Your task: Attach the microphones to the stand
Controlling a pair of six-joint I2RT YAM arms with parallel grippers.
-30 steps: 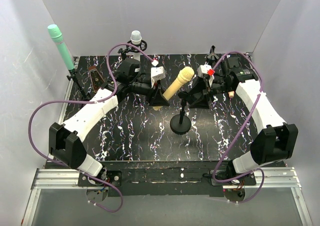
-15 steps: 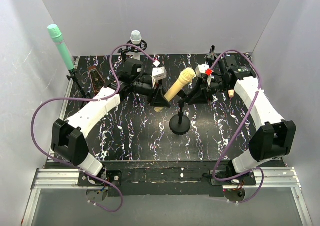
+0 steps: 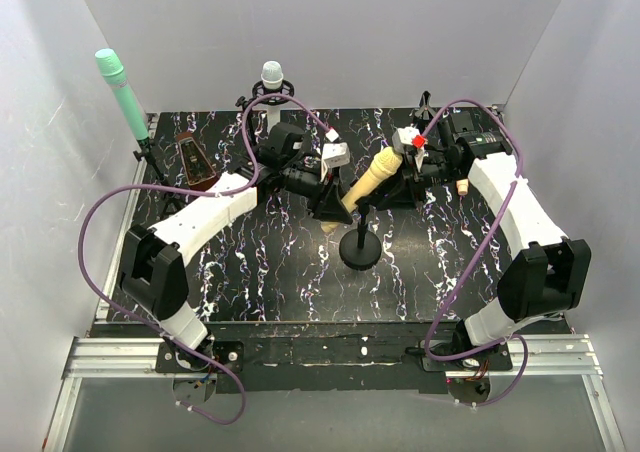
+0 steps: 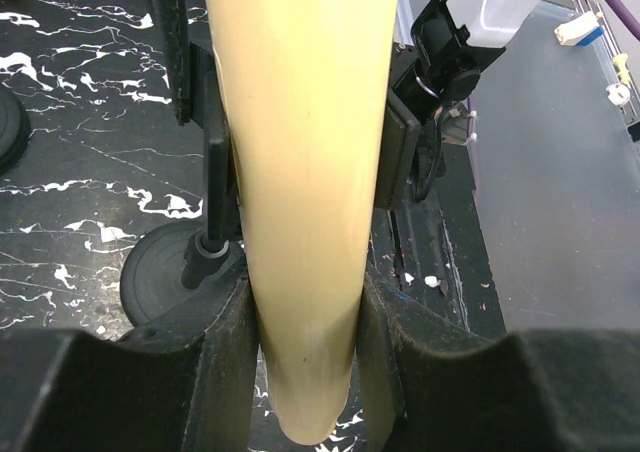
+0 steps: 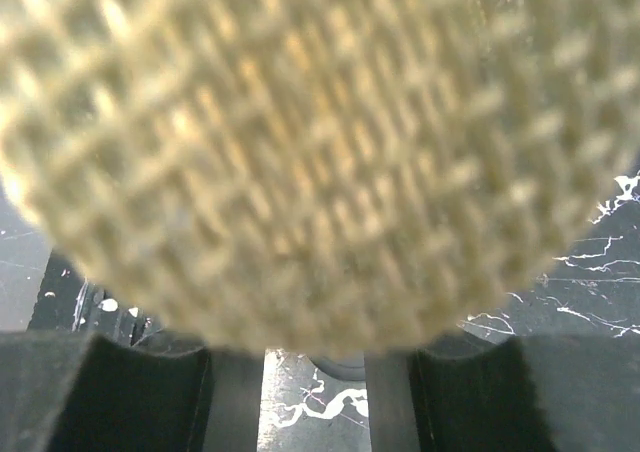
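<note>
My left gripper (image 3: 335,200) is shut on the lower body of the yellow microphone (image 3: 372,177), which tilts up to the right over the black stand (image 3: 361,250). In the left wrist view the yellow microphone (image 4: 310,172) fills the gap between the pads, with the stand's pole (image 4: 213,192) just left of it. My right gripper (image 3: 395,175) sits at the microphone's head by the stand's top. Its fingers (image 4: 395,157) flank the body and seem to clamp it. The mesh head (image 5: 300,142) blocks the right wrist view. The mint green microphone (image 3: 122,92) and the white microphone (image 3: 272,75) stand upright in holders. A peach-pink microphone (image 3: 462,185) lies under the right arm.
A brown object (image 3: 192,157) lies at the back left near the green microphone's tripod. White walls close in the table on three sides. Purple cables (image 3: 95,242) loop off both arms.
My left arm has carried the yellow microphone to the right, up to the stand's top. The right gripper's jaws have narrowed beside the microphone's head.
</note>
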